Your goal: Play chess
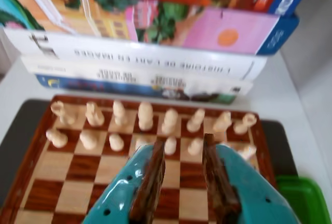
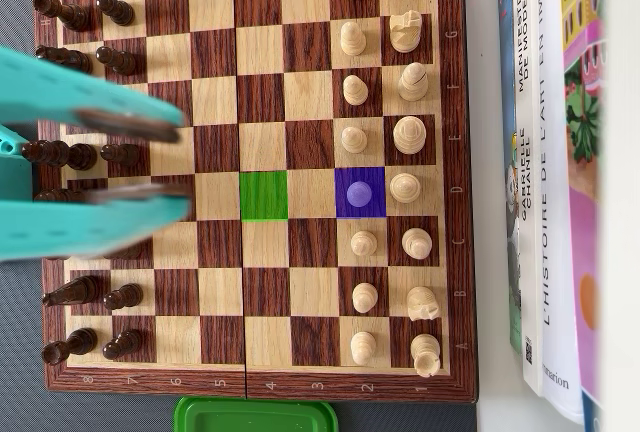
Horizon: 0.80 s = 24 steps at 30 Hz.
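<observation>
Chessboard (image 2: 265, 147) play is at its opening: every piece sits on its home rank, light ones on the right of the overhead view, dark ones on the left. The end effector (image 2: 150, 162) hovers over the dark side with its teal fingers apart and nothing between them; the wrist view shows the same gap, looking toward the light ranks. Out from there, a green-tinted square (image 2: 264, 196) lies mid-board, and further right a purple-tinted square holds a light pawn (image 2: 359, 193), which I take to be the piece to move and its destination. That pawn stands just beside its neighbours, with a taller light piece (image 2: 405, 188) directly behind it. Beyond the board's far edge lies a stack of books (image 1: 150, 47), and a green lid (image 2: 256, 415) rests on the surface near the board's lower edge.

The risk is crowding: open fingers coming down off-centre could tip a neighbouring pawn or the back-rank piece. A shallow pinch on the pawn's rounded head could let it slip.
</observation>
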Motion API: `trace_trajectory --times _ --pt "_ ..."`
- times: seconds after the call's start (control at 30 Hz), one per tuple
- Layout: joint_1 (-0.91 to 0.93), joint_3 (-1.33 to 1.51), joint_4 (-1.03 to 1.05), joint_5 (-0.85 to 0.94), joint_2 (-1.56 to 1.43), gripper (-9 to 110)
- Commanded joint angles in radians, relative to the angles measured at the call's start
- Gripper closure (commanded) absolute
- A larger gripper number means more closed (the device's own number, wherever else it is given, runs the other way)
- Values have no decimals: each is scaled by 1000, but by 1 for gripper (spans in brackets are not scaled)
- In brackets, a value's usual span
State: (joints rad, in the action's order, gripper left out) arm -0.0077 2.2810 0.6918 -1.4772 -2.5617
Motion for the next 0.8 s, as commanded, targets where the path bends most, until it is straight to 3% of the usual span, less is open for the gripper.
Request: trace_trajectory --times 0.0,0.43,0.77 --pt "18 -126 209 -5 86 89" --pt "35 -492 499 -5 534 89" --pt "32 -781 523 -6 882 84"
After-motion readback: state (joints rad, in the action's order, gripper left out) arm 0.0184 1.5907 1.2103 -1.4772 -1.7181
